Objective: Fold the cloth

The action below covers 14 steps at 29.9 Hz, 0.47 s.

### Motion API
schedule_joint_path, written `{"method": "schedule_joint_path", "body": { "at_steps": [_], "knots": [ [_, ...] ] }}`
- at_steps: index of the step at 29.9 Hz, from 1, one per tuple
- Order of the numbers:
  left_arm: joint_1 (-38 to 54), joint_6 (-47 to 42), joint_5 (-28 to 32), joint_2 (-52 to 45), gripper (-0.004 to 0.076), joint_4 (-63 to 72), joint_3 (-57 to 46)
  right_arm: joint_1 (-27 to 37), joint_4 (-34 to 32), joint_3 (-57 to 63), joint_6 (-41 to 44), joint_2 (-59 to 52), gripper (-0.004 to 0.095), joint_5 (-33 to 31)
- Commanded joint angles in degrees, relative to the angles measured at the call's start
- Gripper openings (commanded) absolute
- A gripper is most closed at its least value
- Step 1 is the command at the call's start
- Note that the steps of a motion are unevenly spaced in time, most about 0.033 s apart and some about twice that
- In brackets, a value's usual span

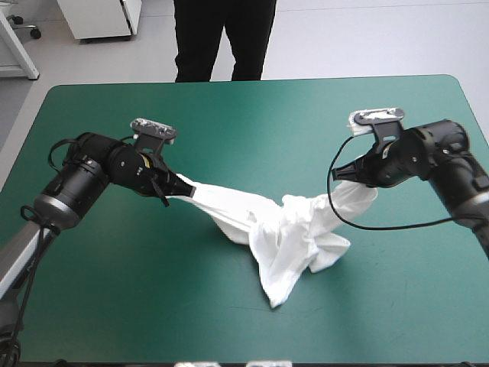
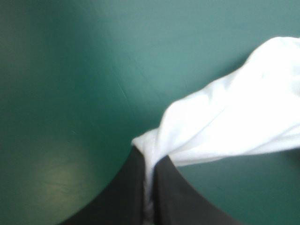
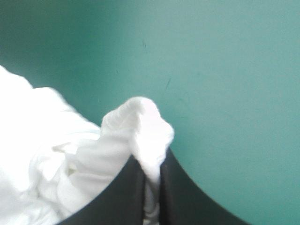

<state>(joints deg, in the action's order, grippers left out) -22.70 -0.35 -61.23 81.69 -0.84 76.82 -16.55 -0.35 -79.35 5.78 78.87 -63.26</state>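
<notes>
The white T-shirt (image 1: 283,233) hangs crumpled between both arms, its middle sagging onto the teal-green cover near the table's centre. My left gripper (image 1: 186,188) is shut on one end of it, a stretched band of cloth running from its black fingers (image 2: 126,187) toward the heap. My right gripper (image 1: 341,173) is shut on the other end. In the left wrist view the T-shirt (image 2: 234,122) spreads out ahead of the fingers. In the right wrist view a bunched fold of the T-shirt (image 3: 140,129) pokes out past the fingertips (image 3: 129,192), with more cloth beside the gripper.
The teal-green table (image 1: 252,107) lies bare around the heap. Its far edge runs near the top of the high view and its front edge lies close below the heap's lowest tip (image 1: 276,300).
</notes>
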Motion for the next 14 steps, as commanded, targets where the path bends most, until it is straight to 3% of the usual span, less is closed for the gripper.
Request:
{"method": "schedule_joint_path", "body": {
  "at_steps": [1,14],
  "knots": [
    [-0.04,0.35,-1.79,-2.63,-0.0009,-3.03,10.73,0.11,-2.56,-8.37,-1.06,-6.62,-0.0017,-0.24],
    [-0.04,3.57,-1.36,-2.63,-0.0009,-1.55,43.65,0.11,-2.14,-32.79,-6.67,-11.96,-0.0017,-0.02]
  ]
}}
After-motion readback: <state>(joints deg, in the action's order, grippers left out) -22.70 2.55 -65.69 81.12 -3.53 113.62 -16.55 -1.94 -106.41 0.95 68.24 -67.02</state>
